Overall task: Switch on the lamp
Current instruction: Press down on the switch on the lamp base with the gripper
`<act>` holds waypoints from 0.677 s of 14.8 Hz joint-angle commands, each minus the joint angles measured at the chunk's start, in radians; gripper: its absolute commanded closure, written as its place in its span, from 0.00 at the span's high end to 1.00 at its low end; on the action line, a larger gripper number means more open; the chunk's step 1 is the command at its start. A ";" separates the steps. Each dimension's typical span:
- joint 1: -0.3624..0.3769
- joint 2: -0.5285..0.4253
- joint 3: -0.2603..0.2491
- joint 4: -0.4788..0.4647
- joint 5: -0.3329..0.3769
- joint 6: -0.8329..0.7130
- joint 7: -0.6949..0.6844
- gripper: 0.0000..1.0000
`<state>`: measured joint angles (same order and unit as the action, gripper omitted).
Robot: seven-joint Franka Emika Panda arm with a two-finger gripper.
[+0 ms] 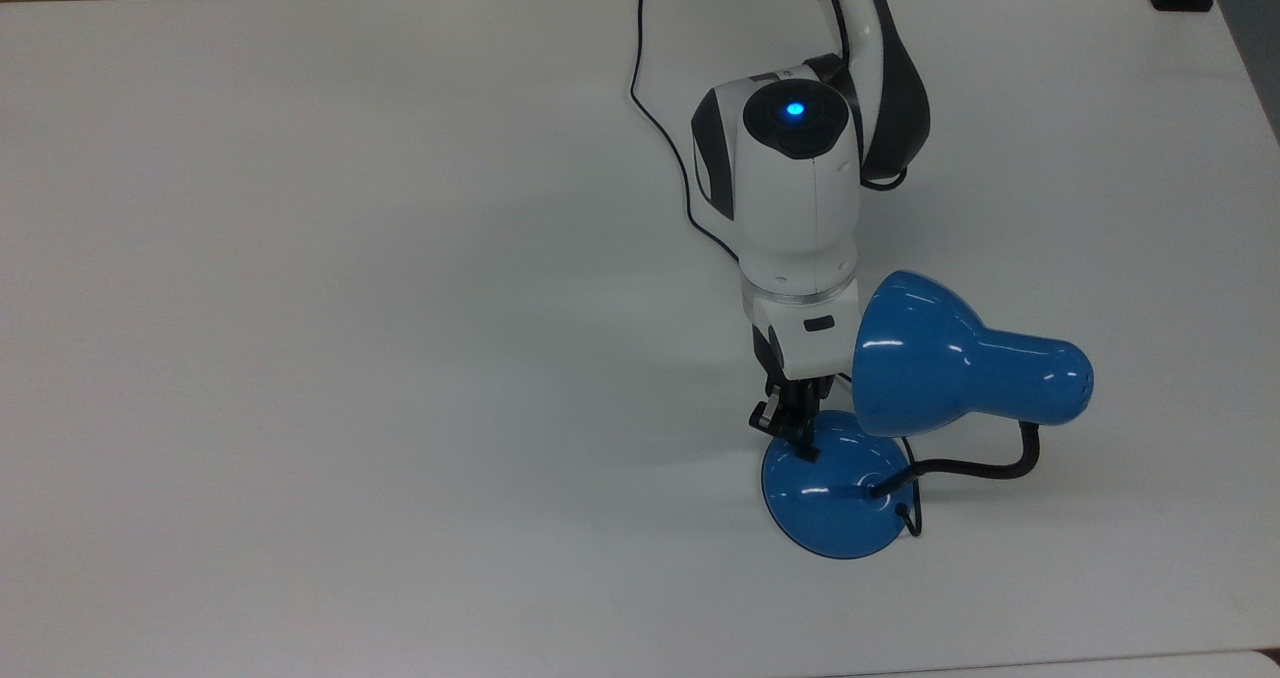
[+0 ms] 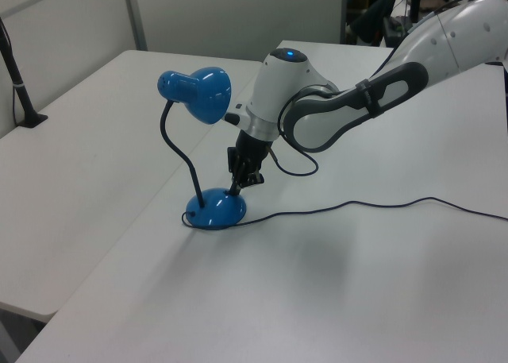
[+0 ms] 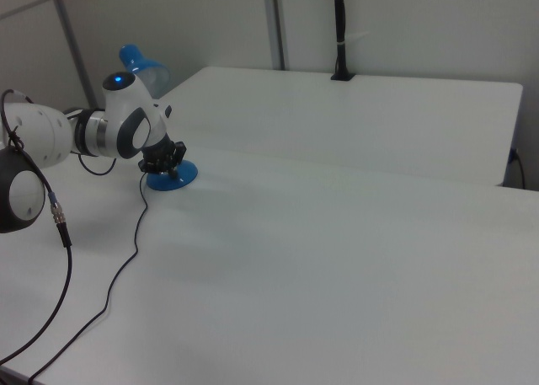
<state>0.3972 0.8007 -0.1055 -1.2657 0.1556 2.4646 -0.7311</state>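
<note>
Illumination is even, bright and diffuse from overhead; shadows on the white table (image 1: pixel 300 358) are soft and faint. Small specular highlights mark the glossy lamp (image 1: pixel 940 363) shade and base; focus is adequate, slightly soft in the right view.

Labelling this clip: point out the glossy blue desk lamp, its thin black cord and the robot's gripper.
glossy blue desk lamp (image 1: pixel 935 358), top view, bell-shaped shade
thin black cord (image 2: pixel 373 205), left view, stretch lying on table
gripper (image 1: pixel 800 446), top view, fingertips at lamp base
</note>
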 commanded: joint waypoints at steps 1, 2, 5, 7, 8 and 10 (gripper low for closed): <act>0.008 0.048 0.001 0.035 0.010 0.095 0.103 0.00; 0.008 0.048 0.001 0.038 0.010 0.099 0.113 0.00; 0.006 0.048 0.006 0.043 0.015 0.100 0.131 0.00; 0.006 0.046 0.007 0.045 0.024 0.102 0.136 0.00; 0.006 0.045 0.007 0.045 0.032 0.105 0.140 0.00; 0.005 0.041 0.007 0.046 0.036 0.117 0.140 0.00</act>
<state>0.3975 0.8255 -0.1011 -1.2497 0.1706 2.5455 -0.6106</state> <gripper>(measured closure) 0.991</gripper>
